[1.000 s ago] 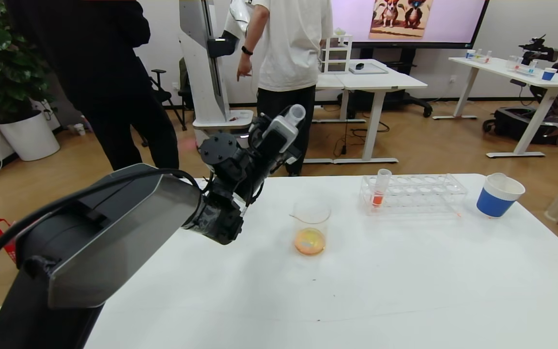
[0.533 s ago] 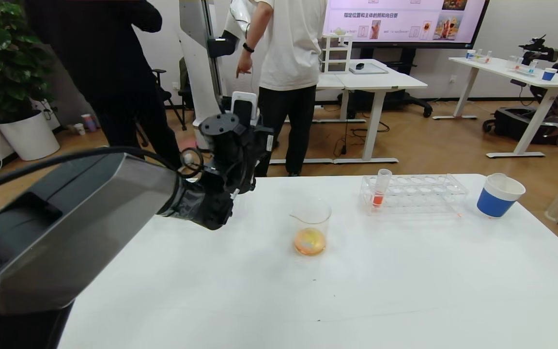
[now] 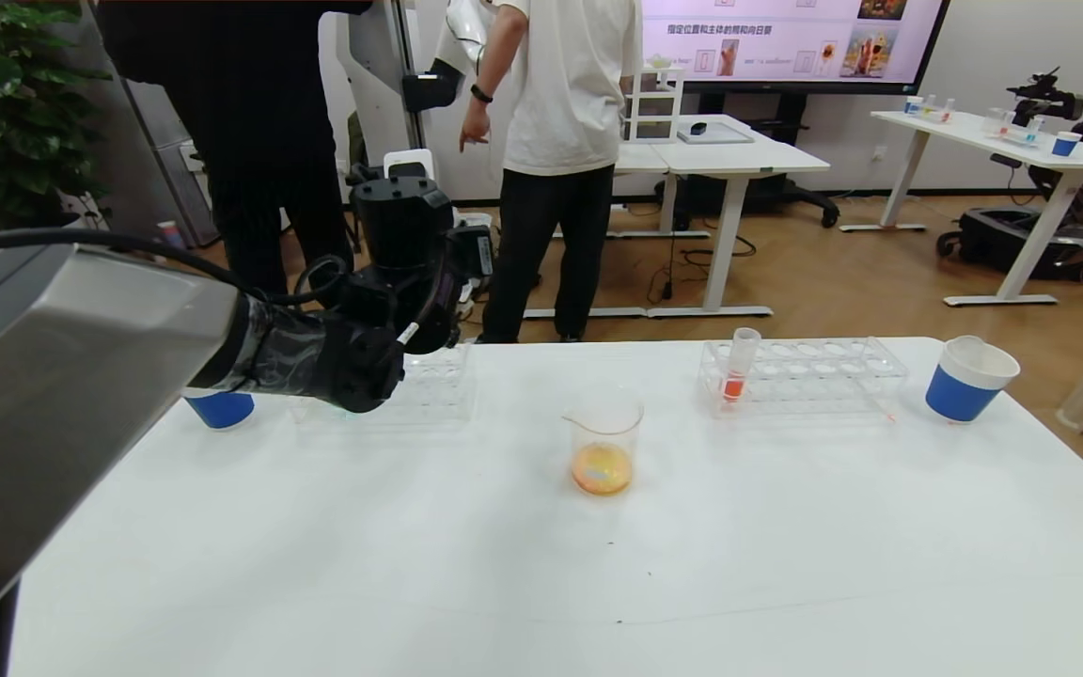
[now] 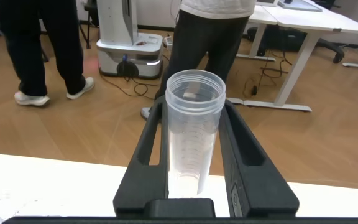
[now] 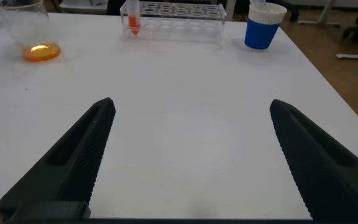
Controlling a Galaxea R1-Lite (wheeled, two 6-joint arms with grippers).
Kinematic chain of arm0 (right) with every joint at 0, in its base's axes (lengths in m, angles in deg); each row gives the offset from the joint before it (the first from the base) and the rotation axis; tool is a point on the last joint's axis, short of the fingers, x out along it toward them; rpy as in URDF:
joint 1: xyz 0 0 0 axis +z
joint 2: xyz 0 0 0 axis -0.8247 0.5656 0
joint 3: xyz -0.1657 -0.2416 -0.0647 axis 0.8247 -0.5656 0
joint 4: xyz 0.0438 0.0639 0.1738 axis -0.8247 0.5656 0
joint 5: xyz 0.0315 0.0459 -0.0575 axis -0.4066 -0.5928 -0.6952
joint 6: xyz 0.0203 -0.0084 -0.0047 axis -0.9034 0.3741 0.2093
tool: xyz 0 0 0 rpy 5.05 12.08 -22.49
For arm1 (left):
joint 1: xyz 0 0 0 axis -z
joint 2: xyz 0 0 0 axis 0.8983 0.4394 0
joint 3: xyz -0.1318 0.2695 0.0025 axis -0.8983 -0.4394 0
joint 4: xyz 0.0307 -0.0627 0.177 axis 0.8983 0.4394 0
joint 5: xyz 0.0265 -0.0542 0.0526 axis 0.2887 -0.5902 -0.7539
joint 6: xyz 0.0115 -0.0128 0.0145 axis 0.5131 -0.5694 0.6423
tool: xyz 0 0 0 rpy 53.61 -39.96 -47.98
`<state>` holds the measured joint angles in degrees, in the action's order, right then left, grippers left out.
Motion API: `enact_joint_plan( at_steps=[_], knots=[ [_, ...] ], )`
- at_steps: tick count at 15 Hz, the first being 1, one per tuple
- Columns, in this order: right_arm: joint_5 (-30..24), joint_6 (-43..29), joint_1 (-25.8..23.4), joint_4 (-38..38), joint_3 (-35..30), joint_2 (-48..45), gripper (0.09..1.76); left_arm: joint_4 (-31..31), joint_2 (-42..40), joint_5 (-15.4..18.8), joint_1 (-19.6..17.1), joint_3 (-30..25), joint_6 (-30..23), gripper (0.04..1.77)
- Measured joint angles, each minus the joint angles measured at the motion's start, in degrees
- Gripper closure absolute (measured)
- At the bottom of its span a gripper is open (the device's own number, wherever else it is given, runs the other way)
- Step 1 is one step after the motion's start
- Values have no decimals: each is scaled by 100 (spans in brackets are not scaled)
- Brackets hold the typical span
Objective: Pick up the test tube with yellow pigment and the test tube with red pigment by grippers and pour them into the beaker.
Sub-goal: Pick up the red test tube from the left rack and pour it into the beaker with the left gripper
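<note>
1. The left gripper (image 4: 194, 155) is seen raised over the table's (image 3: 598, 564) far left part, at about ten o'clock from the beaker (image 3: 604, 442); its fingers (image 4: 148, 146) are clamped on a clear test tube (image 4: 194, 124) held upright, mouth open.
2. No pigment can be made out inside the held tube in the left wrist view, so which tube it is cannot be told with certainty.
3. The beaker is shown standing near the table's centre, with orange liquid (image 3: 602, 468) pooled at its bottom.
4. The test tube with red pigment (image 3: 739, 365) is pictured upright in the near left corner of a clear rack (image 3: 805, 376), at about two o'clock from the beaker and well apart from it.
5. A blue-and-white paper cup (image 3: 966, 379) is set just beyond the rack at three o'clock.
6. A second clear rack (image 3: 429, 390) and another blue cup (image 3: 220, 410) are partly hidden behind the left arm.
7. The right gripper (image 5: 191, 155) is viewed low over the table's near right part, its fingers (image 5: 82, 149) spread wide and grasping nothing.
8. Two people (image 3: 560, 113) are seen standing on the wooden floor beyond the table.
</note>
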<state>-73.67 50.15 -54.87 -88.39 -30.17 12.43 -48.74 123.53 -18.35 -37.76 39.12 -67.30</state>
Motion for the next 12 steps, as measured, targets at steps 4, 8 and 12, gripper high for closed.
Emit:
enact_joint_plan(
  at_steps=[4,8,12],
  knots=[
    [0,0,0,-2,0,0,11,-207,-184,76,-512,-218,44,130],
    [2,0,0,0,0,0,11,-521,-527,709,-1598,-887,28,130],
    [0,0,0,0,0,0,11,-1113,-752,1442,-2795,-1670,23,130]
  ],
)
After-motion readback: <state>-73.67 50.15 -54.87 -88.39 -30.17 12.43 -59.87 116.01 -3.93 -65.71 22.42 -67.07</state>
